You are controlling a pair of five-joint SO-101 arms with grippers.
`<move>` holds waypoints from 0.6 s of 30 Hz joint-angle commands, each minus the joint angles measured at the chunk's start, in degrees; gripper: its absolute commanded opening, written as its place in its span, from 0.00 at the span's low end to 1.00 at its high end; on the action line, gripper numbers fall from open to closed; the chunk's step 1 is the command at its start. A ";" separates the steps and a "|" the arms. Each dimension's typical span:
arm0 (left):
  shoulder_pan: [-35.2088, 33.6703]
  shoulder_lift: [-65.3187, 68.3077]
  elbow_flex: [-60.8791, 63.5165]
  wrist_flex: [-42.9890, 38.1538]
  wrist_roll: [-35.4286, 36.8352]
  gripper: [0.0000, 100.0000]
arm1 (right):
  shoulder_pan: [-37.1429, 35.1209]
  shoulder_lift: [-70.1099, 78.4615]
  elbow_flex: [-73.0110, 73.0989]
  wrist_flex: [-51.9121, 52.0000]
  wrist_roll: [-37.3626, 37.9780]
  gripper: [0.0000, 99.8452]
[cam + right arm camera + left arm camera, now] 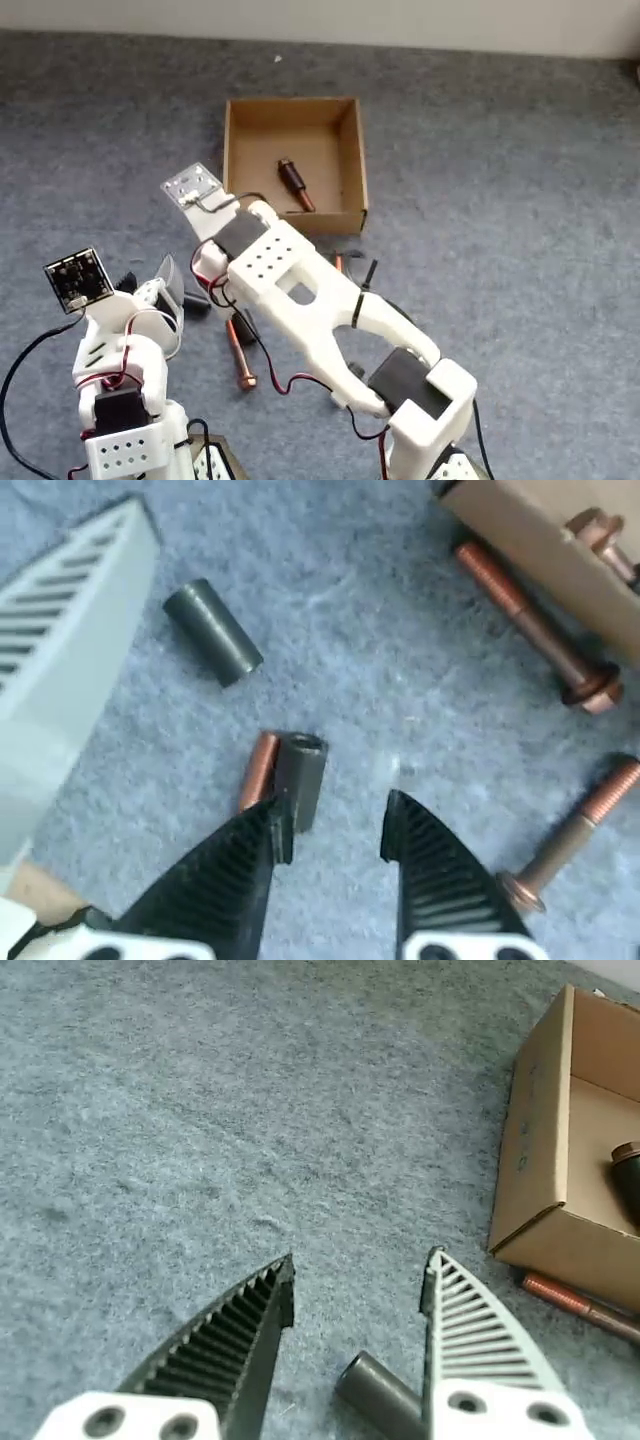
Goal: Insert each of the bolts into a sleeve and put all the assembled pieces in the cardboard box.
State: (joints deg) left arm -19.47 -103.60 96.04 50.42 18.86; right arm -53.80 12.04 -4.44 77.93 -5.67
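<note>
1 bolt+sleeve assy (pixel 295 186) in cardboard box (pixel 326 140)

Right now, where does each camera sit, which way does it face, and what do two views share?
High view: fixed overhead, facing down on the cardboard box, left arm and right arm.
Left wrist view: on that wrist, facing past its open jaws to a sleeve.
Right wrist view: on that wrist, facing past its open jaws to bolts.
Shared: all show the box.
</note>
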 commanded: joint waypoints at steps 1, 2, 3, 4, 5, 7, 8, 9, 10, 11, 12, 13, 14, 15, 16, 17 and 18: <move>-0.84 -0.40 1.10 -1.05 0.00 0.22 | -0.22 -1.54 2.51 -5.49 -1.14 0.13; -0.84 -0.40 1.10 -1.05 0.00 0.22 | -0.40 -1.27 3.21 -6.90 -1.23 0.13; -0.84 -0.40 1.10 -1.05 0.00 0.22 | -0.48 -1.19 4.44 -8.40 -1.76 0.13; -0.84 -0.40 1.10 -1.05 0.00 0.22 | -0.75 -1.19 5.93 -10.59 -2.73 0.13; -0.84 -0.40 1.10 -1.05 0.00 0.22 | -0.92 -1.36 7.52 -12.35 -3.25 0.13; -0.84 -0.40 1.10 -1.05 0.00 0.22 | -0.75 -1.27 9.45 -14.46 -3.16 0.13; -0.84 -0.40 1.10 -1.05 0.00 0.22 | -0.75 -1.19 10.33 -14.90 -3.16 0.13; -0.84 -0.40 1.10 -1.05 0.00 0.22 | -0.75 -1.10 11.03 -14.90 -3.16 0.13; -0.84 -0.40 1.10 -1.05 0.00 0.22 | -0.75 -1.10 11.38 -14.90 -3.16 0.13; -0.84 -0.40 1.10 -1.05 0.00 0.22 | -0.75 -1.10 12.00 -14.90 -3.16 0.13; -0.84 -0.40 1.10 -1.05 0.00 0.22 | -0.75 -1.10 12.79 -14.90 -3.16 0.13; -0.84 -0.40 1.10 -1.05 0.00 0.22 | -0.75 -1.10 13.58 -14.99 -3.16 0.13; -0.84 -0.40 1.10 -1.05 0.00 0.22 | -0.84 -1.10 14.37 -15.60 -3.16 0.13; -0.84 -0.40 1.10 -1.05 0.00 0.22 | -0.92 -1.10 15.52 -16.57 -3.16 0.13; -0.84 -0.31 1.10 -1.05 0.00 0.22 | -1.01 -1.10 17.01 -17.71 -3.16 0.13; -0.84 -0.31 1.10 -1.05 0.00 0.22 | -1.10 -1.10 18.42 -19.21 -3.16 0.13; -0.84 -0.31 1.10 -1.05 -0.09 0.22 | -1.63 -1.10 19.47 -20.18 -3.16 0.13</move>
State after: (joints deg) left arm -19.47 -103.60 96.04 50.42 18.86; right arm -54.15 12.04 12.35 61.58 -8.13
